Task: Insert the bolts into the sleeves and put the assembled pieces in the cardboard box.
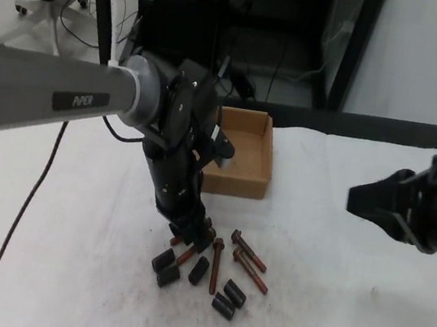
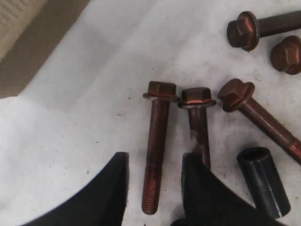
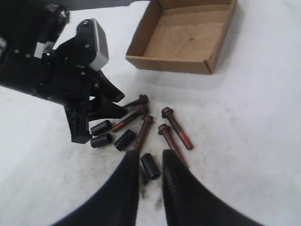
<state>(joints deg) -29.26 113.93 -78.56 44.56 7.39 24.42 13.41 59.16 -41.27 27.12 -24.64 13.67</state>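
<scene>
The left gripper (image 2: 155, 157) was spread, one bolt (image 2: 159, 117) lying between its fingers; the right gripper (image 3: 150, 152), slightly spread, was well apart.

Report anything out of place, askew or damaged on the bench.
Nothing stands out. The bolts and sleeves lie loose and flat in one cluster on the white cloth near the cardboard box, which sits upright and looks undamaged. The left gripper is open astride one bolt.
</scene>
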